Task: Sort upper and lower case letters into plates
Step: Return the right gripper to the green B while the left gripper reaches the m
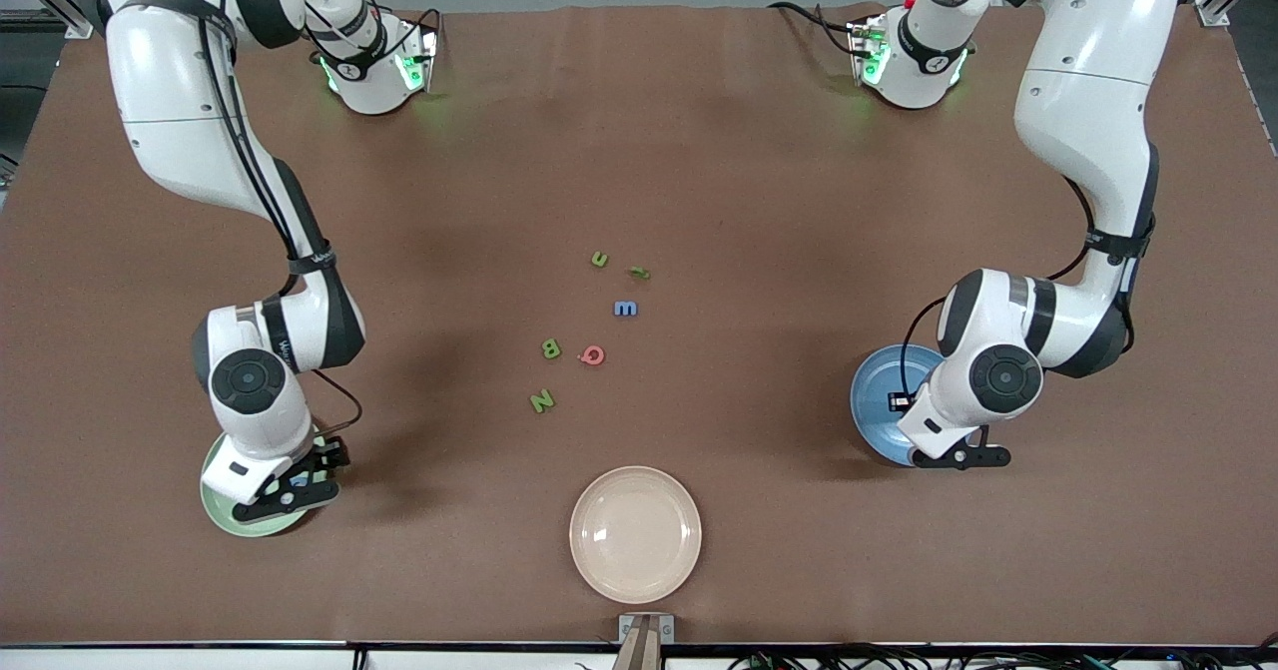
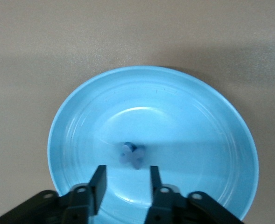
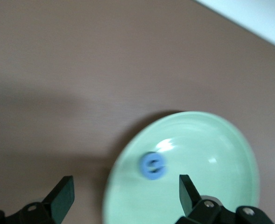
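Blue on blue: one small blue letter [image 2: 131,155] lying flat in the well of the blue plate [image 2: 62,126], straight below the left gripper [image 2: 127,172]. Fingers [image 2: 100,179] parted by a modest gap, nothing between them, tips clear of the letter. Reads as a drop-off pose, hanging over the plate so the piece lands inside the rim and not on the cloth. Too blurred to call upper or lower case.

Same picture at the other end: second blue letter [image 3: 152,166], round in outline, resting in the mint plate [image 3: 221,140] beneath the right gripper [image 3: 124,186]. Spread wide, empty, hanging over the plate's edge and not its centre.

Between the two grippers and well apart from both, six letters loose on the brown table [image 1: 759,211]: green u [image 1: 599,259], a small green letter [image 1: 639,273] too tiny to read, blue m [image 1: 625,308], green B [image 1: 550,348], pink-red Q [image 1: 592,354], green N [image 1: 541,400]. Clustered mid-table, probably so either arm can reach in.

Cream plate [image 1: 589,510] bare, nearer the front camera than the cluster, likely no part of the sort.

By the count, two letters plated, six to go.
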